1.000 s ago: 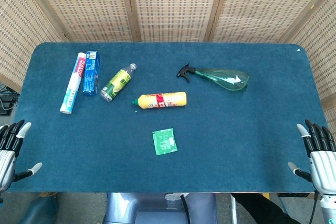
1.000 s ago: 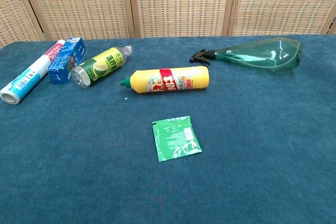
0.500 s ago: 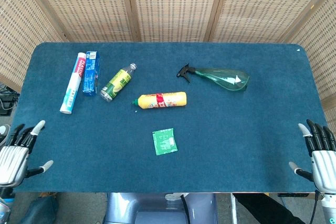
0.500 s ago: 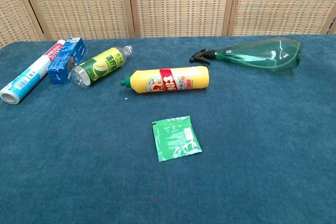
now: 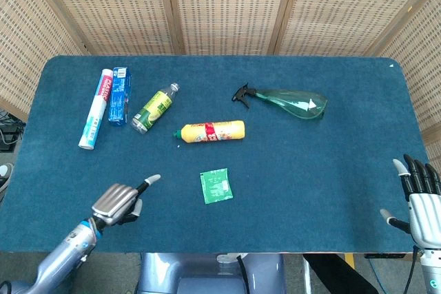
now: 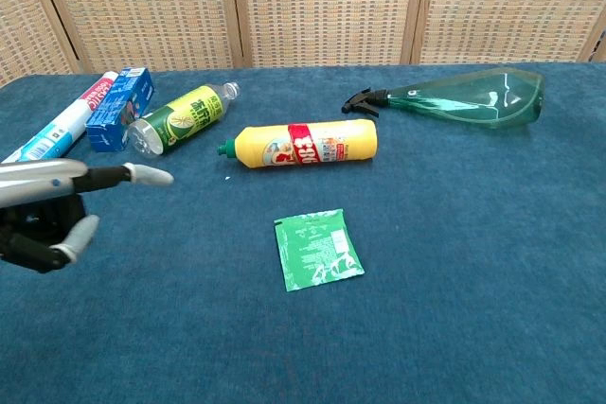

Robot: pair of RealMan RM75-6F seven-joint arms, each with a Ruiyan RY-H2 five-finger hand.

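Note:
My left hand (image 5: 122,200) hovers over the front left of the blue table, holding nothing, index finger extended and pointing toward the green sachet (image 5: 216,186). In the chest view the left hand (image 6: 52,205) fills the left edge, left of the sachet (image 6: 317,248). My right hand (image 5: 419,201) stays off the table's front right corner, fingers apart and empty. A yellow bottle (image 5: 212,131) lies on its side mid-table. A green spray bottle (image 5: 289,102) lies behind it to the right.
At the back left lie a white tube (image 5: 95,109), a blue box (image 5: 119,95) and a small clear bottle with a green label (image 5: 154,107). Wicker screens (image 5: 227,5) stand behind the table (image 5: 331,170).
My left hand has swung in from the table's left edge onto the table, toward the green sachet. The right hand has barely moved. No object has shifted.

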